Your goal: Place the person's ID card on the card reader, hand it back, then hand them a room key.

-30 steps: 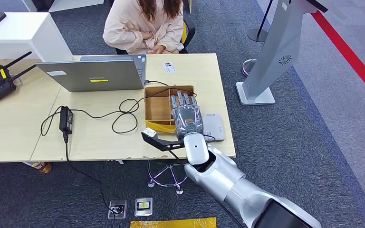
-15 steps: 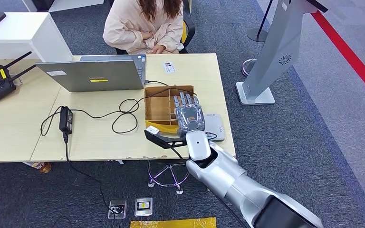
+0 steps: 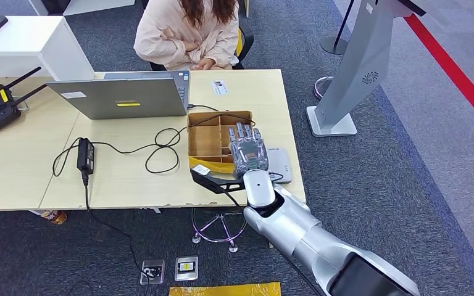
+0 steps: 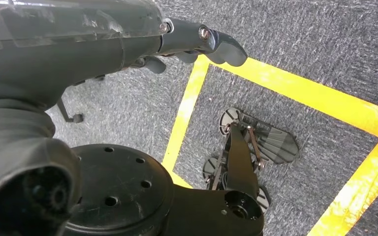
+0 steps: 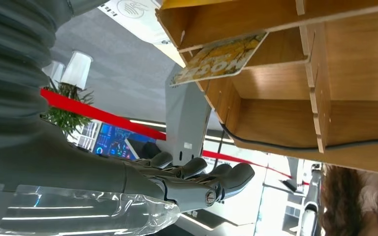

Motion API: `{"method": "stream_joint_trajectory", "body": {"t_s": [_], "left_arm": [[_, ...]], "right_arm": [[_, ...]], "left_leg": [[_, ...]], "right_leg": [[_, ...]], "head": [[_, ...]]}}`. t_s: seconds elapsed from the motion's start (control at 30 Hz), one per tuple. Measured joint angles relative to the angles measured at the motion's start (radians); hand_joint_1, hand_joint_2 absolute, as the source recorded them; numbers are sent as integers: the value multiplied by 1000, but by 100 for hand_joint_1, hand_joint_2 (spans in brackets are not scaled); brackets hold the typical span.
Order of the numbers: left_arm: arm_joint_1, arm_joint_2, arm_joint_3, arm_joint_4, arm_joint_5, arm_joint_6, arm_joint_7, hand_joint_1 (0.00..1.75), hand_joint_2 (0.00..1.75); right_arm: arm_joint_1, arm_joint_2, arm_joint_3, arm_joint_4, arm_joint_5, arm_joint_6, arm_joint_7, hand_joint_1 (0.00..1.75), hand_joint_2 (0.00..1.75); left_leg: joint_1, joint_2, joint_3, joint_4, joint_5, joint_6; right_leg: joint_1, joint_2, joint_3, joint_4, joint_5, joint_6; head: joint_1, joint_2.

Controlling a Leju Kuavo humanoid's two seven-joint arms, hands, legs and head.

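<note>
Hovered right hand (image 3: 247,153), fingers straight and empty, over box (image 3: 207,143) near table's right edge; probably key step, next reaching card (image 5: 220,58) inside.

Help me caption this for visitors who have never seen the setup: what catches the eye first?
The robot's right hand, fingers spread and holding nothing, hovers over the right side of the wooden divided tray near the desk's right end, beside a pale card reader. Across the desk a person sits behind an open laptop. The right wrist view shows a patterned card standing in a tray compartment.
</note>
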Motion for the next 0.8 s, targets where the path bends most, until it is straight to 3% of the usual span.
{"method": "stream_joint_trajectory", "body": {"t_s": [0.8], "left_arm": [[0,0,0,0,-31,-14,9,0,0]], "right_arm": [[5,-28,-8,20,-15,29,1,0,175]], "left_leg": [[0,0,0,0,0,0]], "right_leg": [[0,0,0,0,0,0]], "head": [[0,0]]}}
